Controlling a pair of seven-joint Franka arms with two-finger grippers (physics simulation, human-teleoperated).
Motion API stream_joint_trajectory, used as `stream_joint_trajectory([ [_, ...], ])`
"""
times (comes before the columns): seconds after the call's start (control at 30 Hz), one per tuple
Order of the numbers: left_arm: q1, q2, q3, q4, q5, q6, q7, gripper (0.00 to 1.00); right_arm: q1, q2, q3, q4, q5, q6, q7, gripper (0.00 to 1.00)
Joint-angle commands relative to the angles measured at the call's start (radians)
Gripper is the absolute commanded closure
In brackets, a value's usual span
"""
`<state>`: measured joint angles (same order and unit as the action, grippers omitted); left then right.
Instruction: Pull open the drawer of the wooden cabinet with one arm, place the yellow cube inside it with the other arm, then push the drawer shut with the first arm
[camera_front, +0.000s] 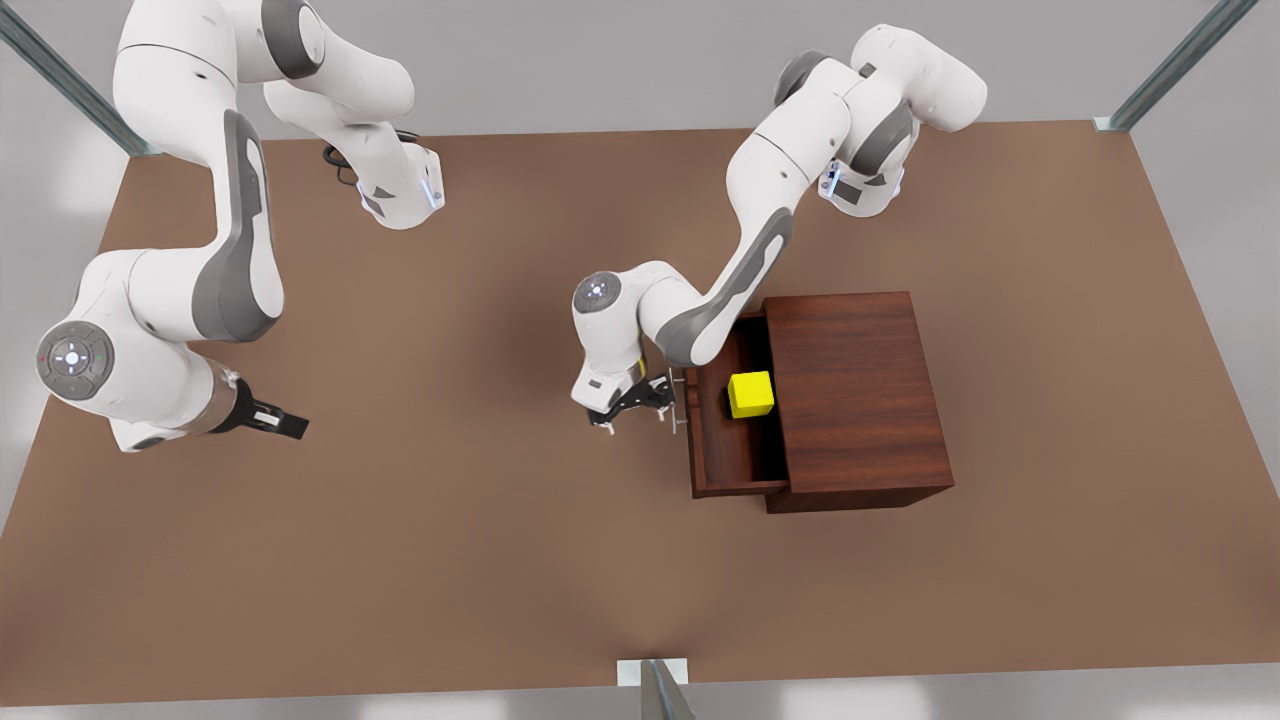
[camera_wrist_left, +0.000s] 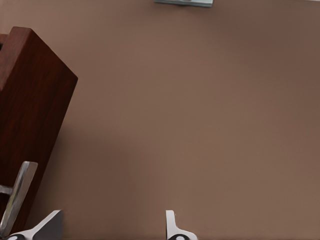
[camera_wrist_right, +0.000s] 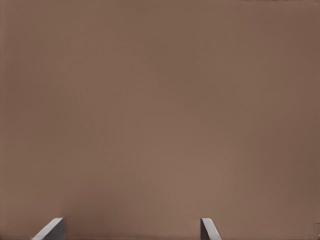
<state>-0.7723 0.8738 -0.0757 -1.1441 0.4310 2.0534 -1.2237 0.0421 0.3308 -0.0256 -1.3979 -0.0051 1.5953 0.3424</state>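
Here the left gripper (camera_front: 632, 408) sits just beside the drawer's (camera_front: 722, 440) silver bar handle (camera_front: 680, 398), its fingers spread with nothing between them; in the left wrist view the handle (camera_wrist_left: 17, 197) stands right next to one fingertip (camera_wrist_left: 47, 226), and whether they touch I cannot tell. Just past the handle is the pulled-out drawer, and in it, a little farther from the gripper, the yellow cube (camera_front: 751, 394) rests on the drawer floor. Beyond that rises the wooden cabinet (camera_front: 855, 395) itself.

Judging by this, opening and placing are done and the closing push is in hand. The next move calls for the left gripper to press squarely on the drawer front or handle and drive it straight toward the cabinet, keeping the push centred so the drawer does not skew in its runners.

Well apart from all this, the right gripper (camera_front: 277, 420) waits over bare table (camera_front: 450, 560), fingers spread and empty; its wrist view gives two fingertips (camera_wrist_right: 50, 229) above plain brown tabletop (camera_wrist_right: 160, 110).

The front view alone tells that the cube is inside; the left wrist view instead gives the close relation of finger to handle and the drawer's (camera_wrist_left: 35, 120) outer face, which the arm partly crowds in the front view.
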Motion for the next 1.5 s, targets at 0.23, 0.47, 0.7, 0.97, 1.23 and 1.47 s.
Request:
stream_joint_trajectory([
  [0.23, 0.015, -0.019, 0.013, -0.002, 0.003, -0.131, 0.018, 0.0, -0.001, 0.001, 0.007, 0.0, -0.003, 0.0, -0.209, 0.0],
  [0.47, 0.053, -0.042, 0.013, -0.006, -0.005, -0.234, 0.162, 0.0, -0.001, 0.002, 0.007, 0.0, -0.003, 0.0, -0.21, 0.0],
  [0.7, 0.079, -0.033, 0.013, -0.026, -0.006, -0.226, 0.165, 0.0, -0.002, 0.004, 0.007, 0.0, -0.003, 0.0, -0.212, 0.0],
  [0.97, 0.105, -0.045, 0.011, -0.054, -0.009, -0.243, 0.204, 0.0, -0.002, 0.004, 0.007, 0.0, -0.003, 0.0, -0.21, 0.0],
  [1.23, 0.119, -0.075, 0.011, -0.105, -0.009, -0.249, 0.207, 0.0, -0.002, 0.004, 0.007, 0.0, -0.004, 0.0, -0.212, 0.0],
  [1.47, 0.134, -0.091, 0.011, -0.121, -0.009, -0.265, 0.217, 0.0, -0.002, 0.004, 0.007, 0.0, -0.003, 0.0, -0.212, 0.0],
])
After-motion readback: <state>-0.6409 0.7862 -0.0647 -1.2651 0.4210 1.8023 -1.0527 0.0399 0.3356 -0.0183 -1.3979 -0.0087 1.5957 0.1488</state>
